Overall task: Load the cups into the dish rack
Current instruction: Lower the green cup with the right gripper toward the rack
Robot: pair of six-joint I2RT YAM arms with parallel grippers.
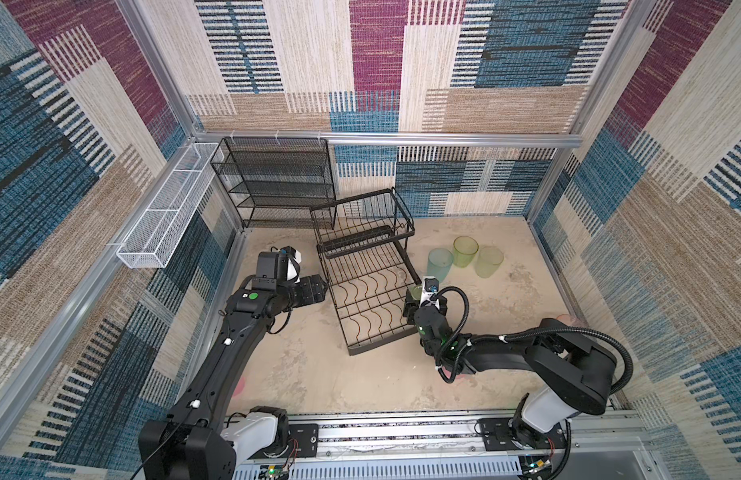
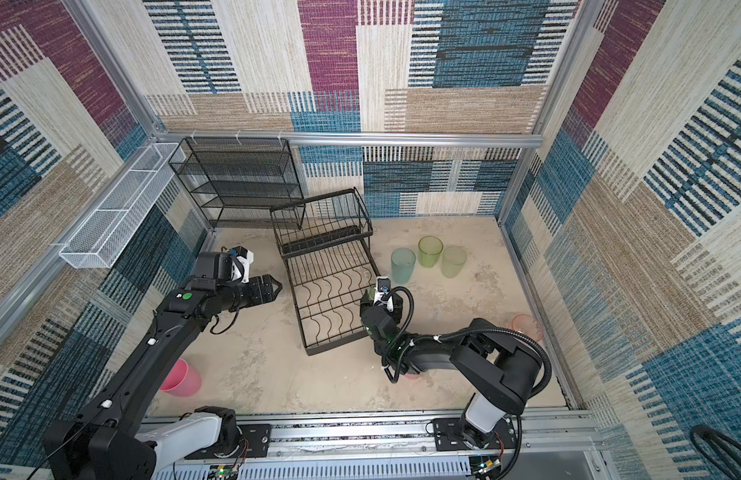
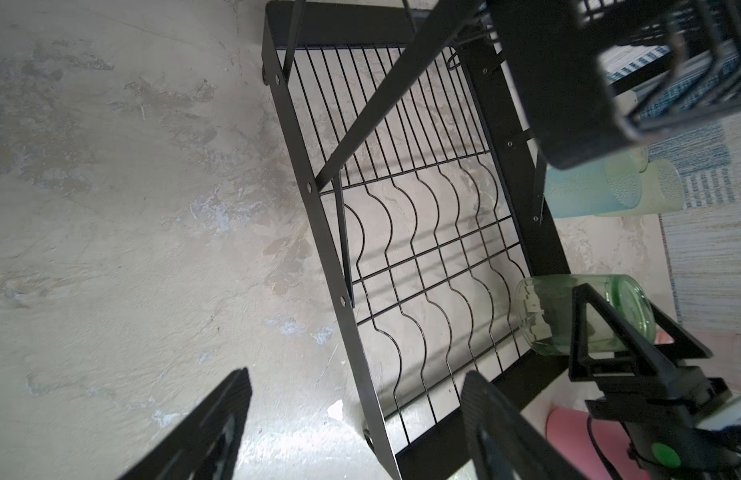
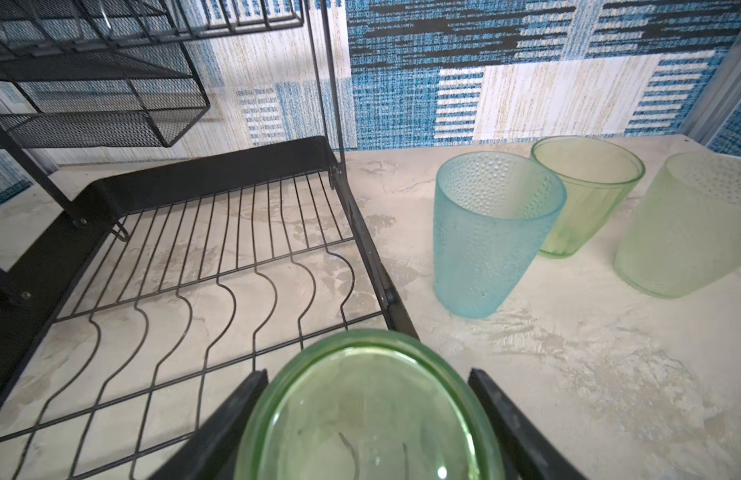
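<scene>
In both top views you find the right gripper [image 1: 414, 296] at the right rim of the dish rack [image 1: 369, 286], in the middle of the frame. There the wrist hides what it carries, and only a small green patch shows. The right wrist view makes it clear. The claw is clamped on a translucent green cup [image 4: 369, 415], with one finger [image 4: 223, 424] on each side, and the round base fills the lower middle of the frame. The left wrist view gives you the same cup [image 3: 543, 316] from the side, at lower right. It lies horizontal over the rack's rim, with its mouth toward the wavy wires. I cannot tell whether it touches the rim.

The left gripper [image 1: 319, 286] stands just left of the rack. Its jaws are apart and nothing is between them.

Three cups stand close together to the right of the rack: a teal cup [image 1: 440, 264], a clear yellow-green cup [image 1: 465, 251] and a frosted green cup [image 1: 488, 262]. A top view also shows you a pink cup [image 2: 179, 378] at lower left beside the left arm, and a reddish cup [image 2: 527, 326] near the right wall.

The tabletop [image 1: 310, 374] is mottled beige with pale stains. The walls [image 1: 377, 62] carry woven patchwork in blue, maroon and beige, held in an aluminium frame [image 1: 443, 139]. At upper left a black mesh shelf unit [image 1: 273, 178] stands at the back, and a white mesh trough [image 1: 169, 212] hangs on the side rail.
</scene>
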